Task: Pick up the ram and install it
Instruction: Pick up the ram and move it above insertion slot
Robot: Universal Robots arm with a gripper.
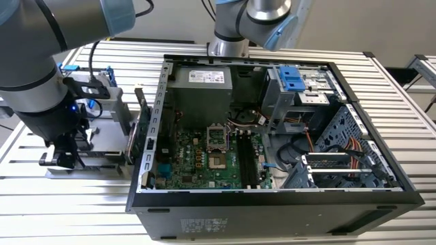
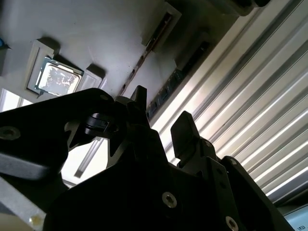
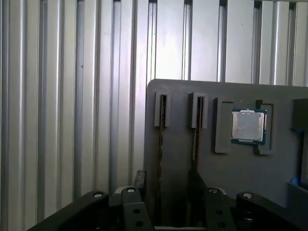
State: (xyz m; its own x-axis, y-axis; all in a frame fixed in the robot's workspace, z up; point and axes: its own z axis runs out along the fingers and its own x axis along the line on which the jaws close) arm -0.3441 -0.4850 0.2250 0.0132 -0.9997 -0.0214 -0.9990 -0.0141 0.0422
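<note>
The gripper [image 3: 169, 183] hung open and empty over the ram [image 2: 167, 91], upright in a grey tray [image 3: 183, 91]. Light, stiff but fragile, it probably wanted pinching across its flat faces.

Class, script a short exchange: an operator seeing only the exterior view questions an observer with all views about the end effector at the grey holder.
Operator: Is the end effector holding anything?
Observer: No; in the second wrist view its fingers stand apart, gripping nothing.
Operator: What's in the grey holder?
Observer: In the first wrist view, two ram sticks stand on edge in parallel slots.
</note>
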